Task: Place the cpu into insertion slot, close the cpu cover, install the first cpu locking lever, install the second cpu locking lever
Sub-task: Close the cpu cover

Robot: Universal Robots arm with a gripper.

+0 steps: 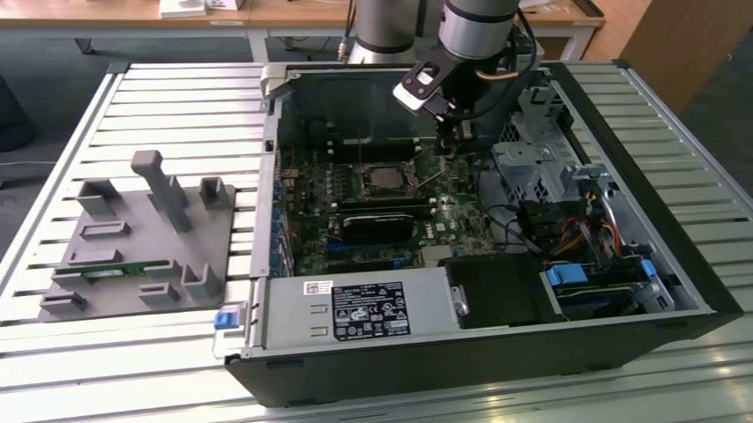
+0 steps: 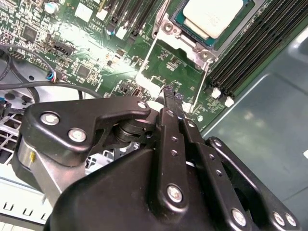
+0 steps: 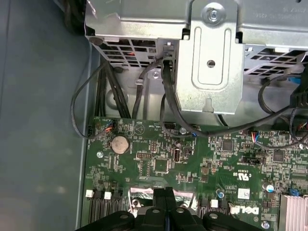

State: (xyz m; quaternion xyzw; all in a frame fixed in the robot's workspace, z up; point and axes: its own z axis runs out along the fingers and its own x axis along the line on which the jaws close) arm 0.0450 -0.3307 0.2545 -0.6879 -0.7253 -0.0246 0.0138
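The cpu (image 2: pixel 211 17), a silver-tan square chip, lies in the insertion slot (image 2: pixel 179 19) on the green motherboard; the exterior view shows the cpu (image 1: pixel 386 180) in the middle of the open case. The cpu cover (image 2: pixel 185 42), a metal frame with a square window, is down over the slot, the cpu showing through it. My gripper (image 2: pixel 169 94) is shut with nothing visibly between its fingers, its tip beside the cover, by the ends of the locking levers. In the first wrist view the gripper (image 3: pixel 166 192) has a silver strip just behind it. It hangs at the exterior view's right of the slot, gripper (image 1: pixel 445 148). A thin lever (image 1: pixel 431 180) stands raised there.
A black heatsink block (image 1: pixel 376 225) lies in front of the slot. Black memory slots (image 2: pixel 250 53) flank the socket. A metal drive cage (image 3: pixel 207 57) and loose black cables (image 3: pixel 120 96) sit beyond the board. A grey fixture (image 1: pixel 141 238) stands on the slatted table at the exterior view's left.
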